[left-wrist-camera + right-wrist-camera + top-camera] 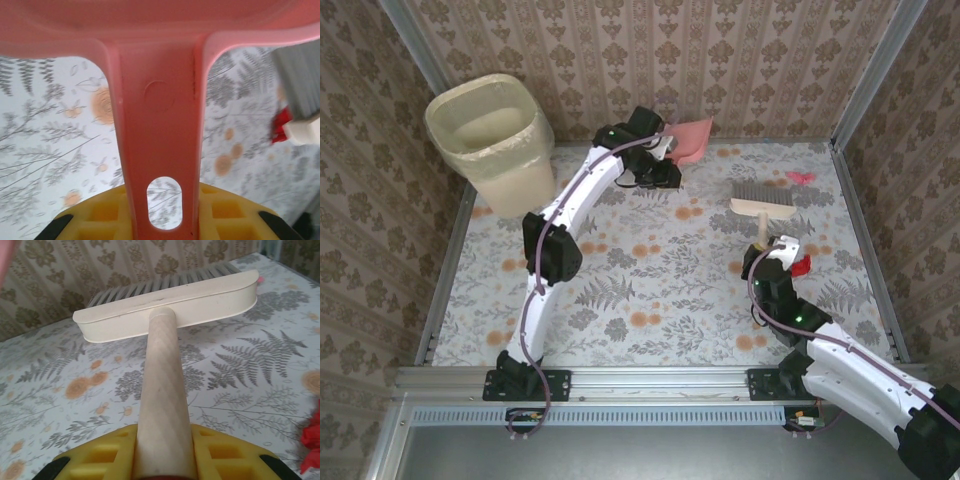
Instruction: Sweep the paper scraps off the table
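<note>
**Sweep in hand, not complete: both tools gripped, 2 paper scraps seen on cloth.**

L arm: left gripper fingers narrow, clamped on handle of pink dustpan. Pan hangs tilted above the table by back wall, right of the bin. R arm: right gripper fingers narrow round wooden handle of brush, head twd back wall; bristle contact w/ cloth can't be confirmed. Pink scrap lies near far-right corner, just beyond and right of bristles. Red scrap lies just beside right gripper. Assessment: collection step, pan not yet placed. Next move reqs pan lip flat on cloth near scraps and brush set behind each scrap, drawn twd pan. Red scrap sits behind brush head, so brush must pull back first.
</note>
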